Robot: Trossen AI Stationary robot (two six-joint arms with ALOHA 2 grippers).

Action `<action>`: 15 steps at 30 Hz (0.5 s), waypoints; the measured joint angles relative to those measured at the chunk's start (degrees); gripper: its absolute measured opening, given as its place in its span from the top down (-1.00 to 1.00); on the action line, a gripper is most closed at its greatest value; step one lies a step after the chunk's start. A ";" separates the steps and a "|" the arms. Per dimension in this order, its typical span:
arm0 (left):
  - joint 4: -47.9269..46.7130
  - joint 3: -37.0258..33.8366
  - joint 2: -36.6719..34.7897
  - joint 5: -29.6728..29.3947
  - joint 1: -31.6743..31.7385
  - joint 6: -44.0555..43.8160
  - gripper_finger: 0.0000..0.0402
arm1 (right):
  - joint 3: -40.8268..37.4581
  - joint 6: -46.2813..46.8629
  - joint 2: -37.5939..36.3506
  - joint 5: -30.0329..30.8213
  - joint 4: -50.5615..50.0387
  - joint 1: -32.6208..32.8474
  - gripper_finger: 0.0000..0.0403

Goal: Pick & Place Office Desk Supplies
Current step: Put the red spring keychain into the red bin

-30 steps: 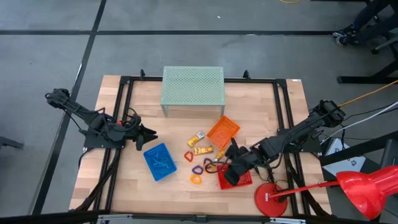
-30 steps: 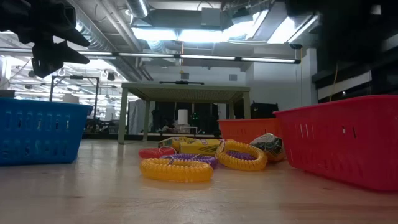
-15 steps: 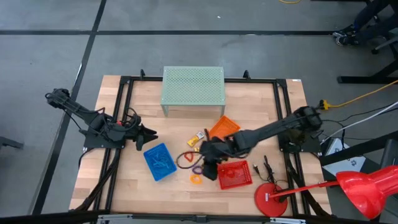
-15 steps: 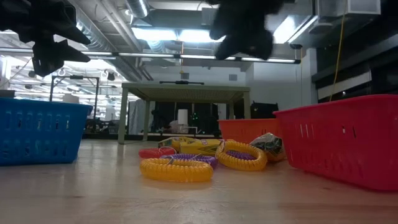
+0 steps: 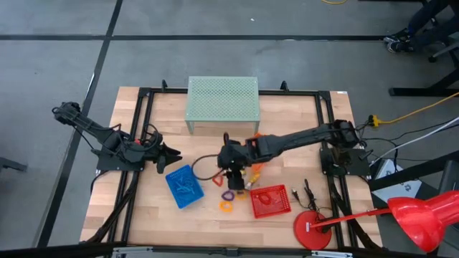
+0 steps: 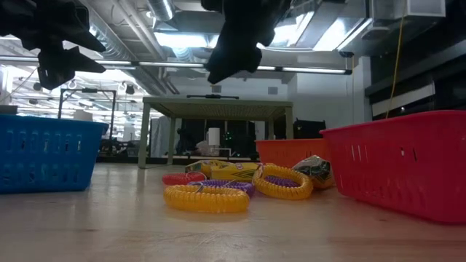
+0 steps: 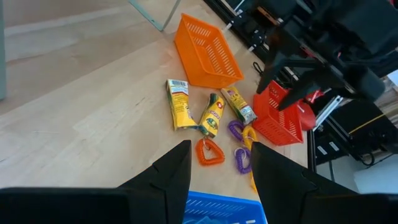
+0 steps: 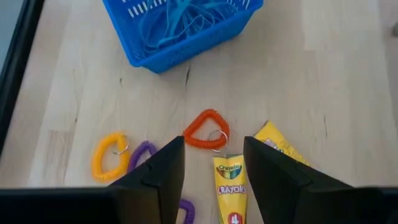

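Note:
The office desk supplies lie loose on the table's middle: an orange-red loop (image 8: 205,137), a yellow loop (image 8: 109,155), a purple loop (image 8: 143,152) and yellow crayon boxes (image 8: 230,180). My right gripper (image 8: 211,186) hangs open above them, and the orange-red loop and one crayon box show between its fingers, well below. It is also in the high view (image 5: 229,170) and the low view (image 6: 218,73). At the table's left, my left gripper (image 7: 217,168) stands open above the table, apart from everything.
A blue basket (image 5: 181,186) holding blue loops sits left of the pile. A red basket (image 5: 271,201) sits to its right, and an orange basket (image 7: 208,50) stands upright behind it. A pale green stand (image 5: 222,100) is at the far edge, a red round-based object (image 5: 312,229) near right.
My right gripper has swung from over the red basket toward the table's left and a little toward its far edge, rolling as it went. It now hangs over the loose loops and crayon boxes. The red basket shows uncovered.

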 joint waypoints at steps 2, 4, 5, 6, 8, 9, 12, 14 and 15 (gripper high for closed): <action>-0.01 0.00 0.00 0.00 0.02 0.02 0.20 | 0.04 -0.36 0.39 -1.30 0.09 -1.03 0.20; 0.00 0.00 0.02 0.00 0.02 0.22 0.20 | 0.14 -0.24 1.46 -2.58 0.14 -1.74 0.21; 0.00 0.00 0.00 0.01 0.00 0.30 0.20 | 0.02 -0.04 2.03 -3.09 -0.70 -1.93 0.21; -0.01 0.00 0.00 0.00 0.02 0.33 0.20 | 0.04 0.54 2.83 -3.64 -0.50 -2.03 0.21; -0.01 0.00 0.02 0.00 0.02 0.47 0.20 | 0.26 2.01 4.36 -3.76 0.13 -2.01 0.22; 0.00 0.00 0.00 -0.02 0.02 0.47 0.20 | 0.26 3.01 5.17 -3.72 -0.02 -1.80 0.22; 0.00 0.00 0.00 -0.13 0.02 0.54 0.20 | 0.26 4.06 7.34 -3.89 0.84 -1.13 0.22; 0.00 0.00 0.00 -0.31 0.00 0.54 0.20 | 0.26 4.11 8.13 -4.81 1.90 -0.85 0.22; -0.02 0.00 0.02 -0.33 0.02 0.58 0.20 | 0.26 4.29 8.46 -5.40 2.37 -0.76 0.22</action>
